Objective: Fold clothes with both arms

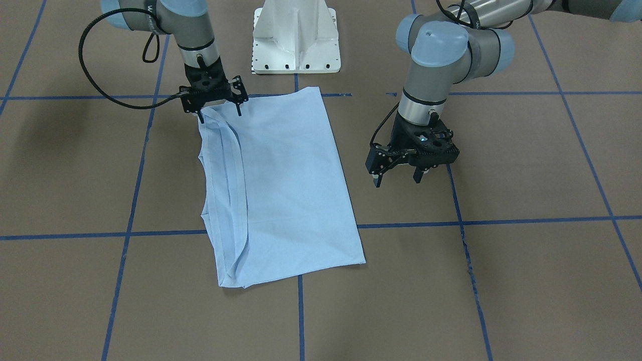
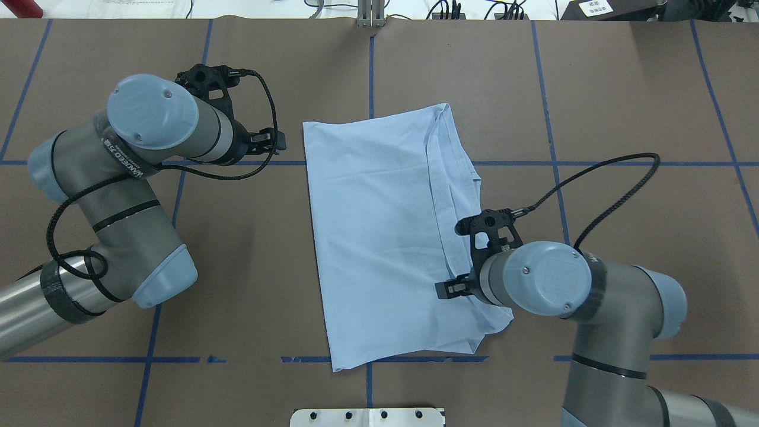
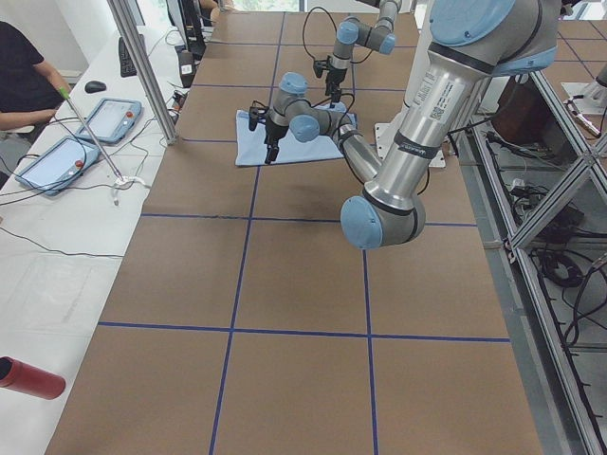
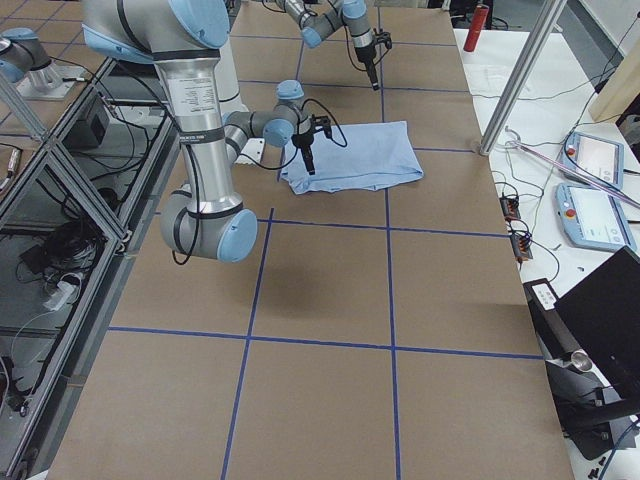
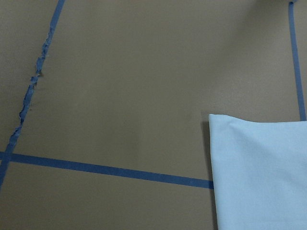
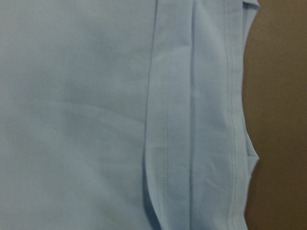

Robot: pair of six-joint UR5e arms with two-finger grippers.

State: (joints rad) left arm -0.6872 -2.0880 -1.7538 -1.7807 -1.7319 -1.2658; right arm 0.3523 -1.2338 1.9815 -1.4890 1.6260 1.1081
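The light blue clothes (image 1: 286, 185) lie folded lengthwise into a tall panel in the middle of the brown table (image 2: 622, 101). Stacked hems (image 2: 456, 178) run along the side toward my right arm (image 6: 192, 120). My right gripper (image 1: 220, 114) is open, its fingertips at the corner of the clothes nearest the robot's base; in the overhead view it (image 2: 459, 267) is partly hidden under its wrist. My left gripper (image 1: 397, 179) hangs open over bare table just beside the opposite long edge, touching nothing. The left wrist view shows one corner of the clothes (image 5: 259, 172).
The white pedestal base (image 1: 296, 35) stands behind the clothes. Blue tape lines grid the table, one of them torn (image 1: 467, 250). A side table holds tablets (image 3: 57, 161) and a red bottle (image 3: 28, 377), with a person's arm (image 3: 24, 114) beside it and a metal post (image 3: 142, 66).
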